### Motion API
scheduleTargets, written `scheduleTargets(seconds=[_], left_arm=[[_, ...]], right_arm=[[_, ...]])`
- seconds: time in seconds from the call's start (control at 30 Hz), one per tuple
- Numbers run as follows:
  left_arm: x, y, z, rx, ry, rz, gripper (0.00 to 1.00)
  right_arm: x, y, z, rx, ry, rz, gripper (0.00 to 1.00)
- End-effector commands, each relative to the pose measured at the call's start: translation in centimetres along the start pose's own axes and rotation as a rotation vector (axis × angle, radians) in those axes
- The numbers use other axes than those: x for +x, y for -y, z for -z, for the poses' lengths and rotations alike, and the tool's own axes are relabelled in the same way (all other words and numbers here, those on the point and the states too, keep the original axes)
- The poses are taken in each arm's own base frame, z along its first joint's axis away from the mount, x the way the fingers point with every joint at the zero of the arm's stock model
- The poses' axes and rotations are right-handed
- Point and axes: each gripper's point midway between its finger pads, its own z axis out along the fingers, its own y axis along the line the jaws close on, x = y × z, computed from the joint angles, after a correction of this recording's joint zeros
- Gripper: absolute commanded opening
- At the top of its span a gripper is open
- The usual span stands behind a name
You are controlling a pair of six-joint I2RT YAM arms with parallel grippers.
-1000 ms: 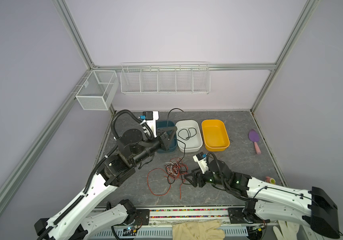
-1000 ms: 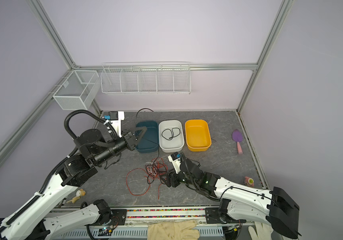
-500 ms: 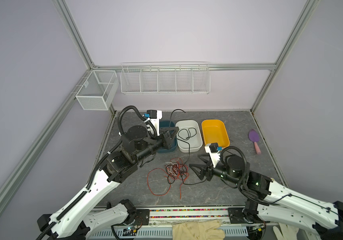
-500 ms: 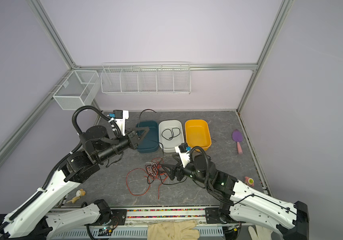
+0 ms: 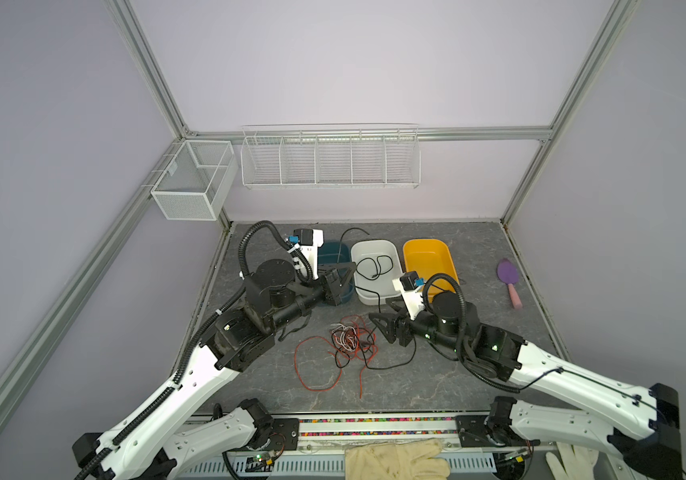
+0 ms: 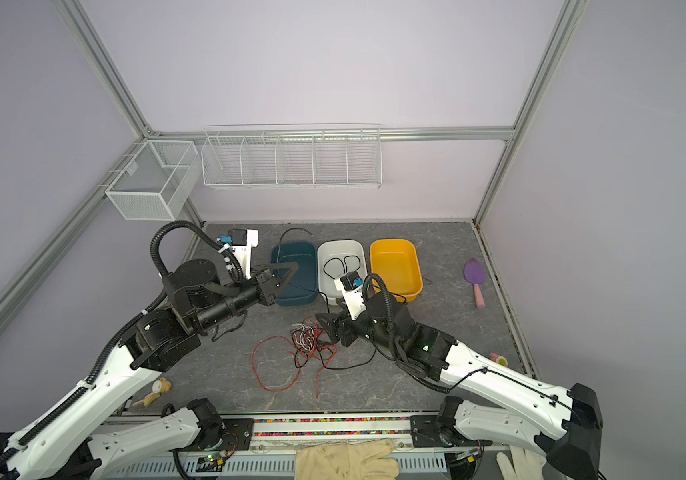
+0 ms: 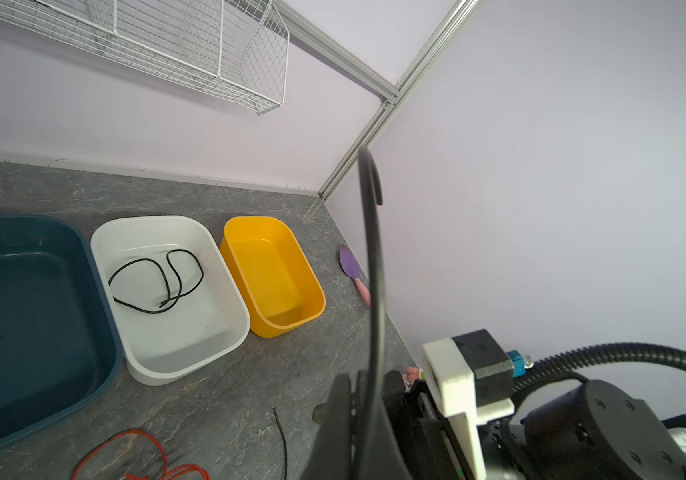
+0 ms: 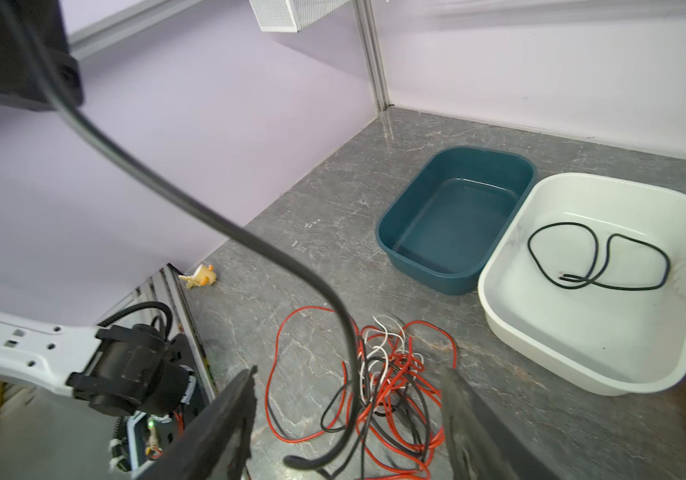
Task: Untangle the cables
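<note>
left tool [image 5: 351,266] is clamping a black cable [image 7: 377,266] high to draw it from the tangle [image 5: 349,338]; right tool [image 5: 380,316], spread apart, is hovering there, likely to pin it.

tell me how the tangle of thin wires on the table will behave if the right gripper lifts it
Probably floppy: the tangle lies in loose loops and curls. Likely comes up as one clump, since red, white and black strands cross in it. Lifting may tug the black cable that runs from it to the shut left gripper.
</note>
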Motion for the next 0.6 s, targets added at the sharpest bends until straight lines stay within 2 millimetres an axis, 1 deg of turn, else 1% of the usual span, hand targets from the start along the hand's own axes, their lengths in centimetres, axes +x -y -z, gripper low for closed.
scheduleTargets(seconds=[0.0, 0.17, 0.3, 0.4, 0.43, 0.47, 0.57], left_arm=[[-0.2, 0.2, 0.5, 0.020, 0.018, 0.011, 0.00], [0.0, -0.1, 0.6, 0.012, 0.022, 0.010, 0.00], [0.1, -0.4, 0.8, 0.008, 0.031, 0.011, 0.00], [0.5, -0.9, 0.6, -0.009, 0.022, 0.011, 0.00], [0.8, -1.2, 0.6, -0.021, 0.015, 0.010, 0.00], [1.0, -1.6, 0.6, -0.035, 0.010, 0.008, 0.00], [2.2, -3.2, 0.5, -0.090, -0.011, 0.004, 0.00]], right_arm=[[-0.1, 0.0, -0.4, -0.022, -0.015, -0.032, 0.56], [0.3, -0.5, -0.9, -0.059, -0.031, -0.039, 0.39], [0.7, -0.5, -1.0, -0.069, -0.036, -0.041, 0.30], [0.8, -0.5, -0.7, -0.067, -0.038, -0.038, 0.13], [0.7, -0.4, -0.5, -0.060, -0.036, -0.035, 0.09], [0.5, -0.2, -0.1, -0.046, -0.029, -0.030, 0.07], [-0.4, 0.3, 1.3, -0.013, -0.001, -0.016, 0.06]])
